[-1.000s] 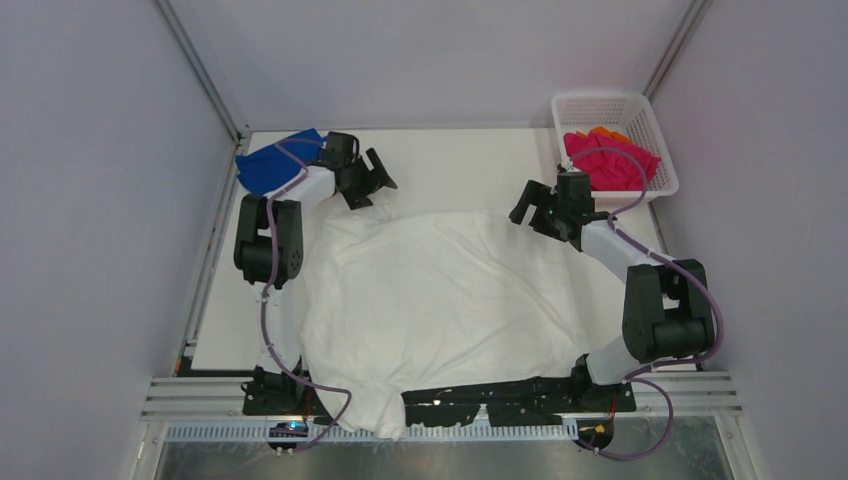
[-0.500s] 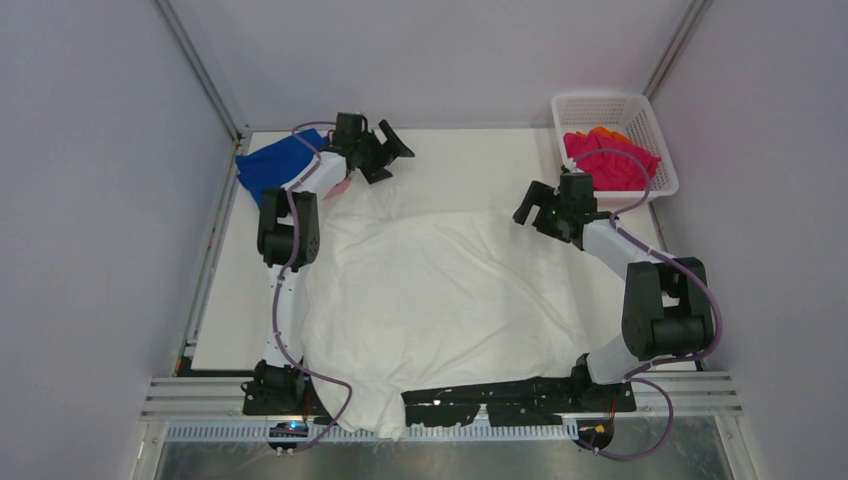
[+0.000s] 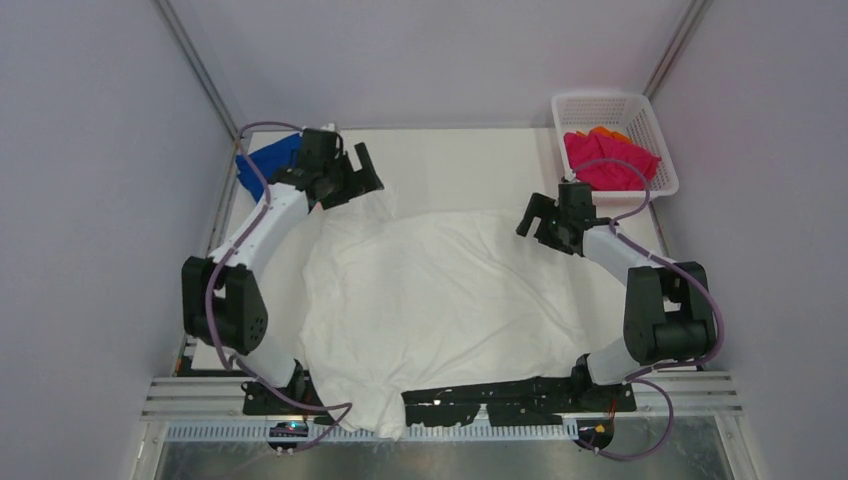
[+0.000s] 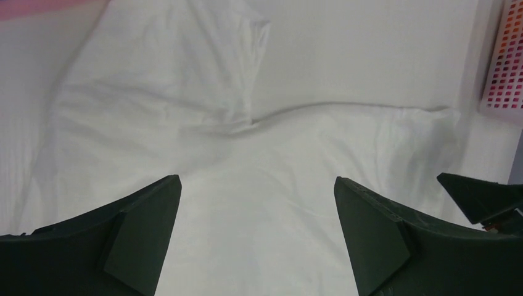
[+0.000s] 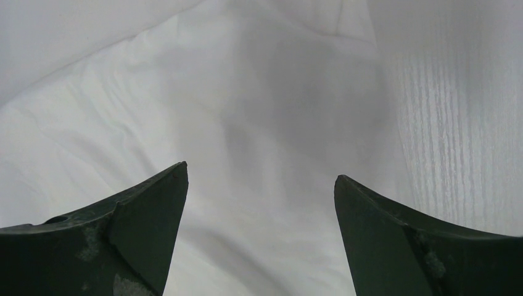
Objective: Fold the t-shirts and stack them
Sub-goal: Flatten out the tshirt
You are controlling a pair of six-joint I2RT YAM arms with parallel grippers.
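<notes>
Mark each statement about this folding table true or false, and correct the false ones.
1. The white t-shirt lies spread on the table. True.
2. The left claw is shut on cloth. False: its jaws are open and empty.
3. The basket holds a magenta shirt. True.
4. The blue shirt lies in the basket. False: it lies on the table's far left corner.
5. The right claw is open. True.

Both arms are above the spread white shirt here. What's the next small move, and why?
Likely lower and pinch: the left gripper and right gripper both hover open by the far corners of the white t-shirt, which lies spread out, unfolded and ungripped.
</notes>
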